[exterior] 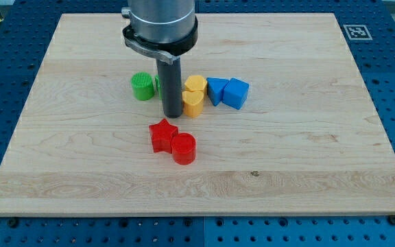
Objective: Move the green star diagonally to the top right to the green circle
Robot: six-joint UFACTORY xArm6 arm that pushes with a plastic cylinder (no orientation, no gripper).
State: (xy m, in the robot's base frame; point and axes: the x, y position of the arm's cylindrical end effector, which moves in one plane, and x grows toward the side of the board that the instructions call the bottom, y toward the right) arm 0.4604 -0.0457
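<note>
Presently: my tip (172,114) on tabletop (307,151), between green circle (142,87) and yellow blocks (193,103). Green star (157,84) mostly hidden behind rod, just right of circle. Tool a bare rod, holding nothing.

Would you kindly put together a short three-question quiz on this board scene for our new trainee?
1. True or false: the red star touches the red cylinder.
2. Which block lies nearest the view's left? A) green cylinder B) blue cube C) yellow heart
3. Fill in: my tip rests just to the view's left of the ______ heart.

Key:
1. True: the two red blocks sit pressed together, below my tip.
2. A: the green cylinder lies left of the rod, while the yellow blocks and the blue blocks lie to its right.
3. Yellow.
</note>
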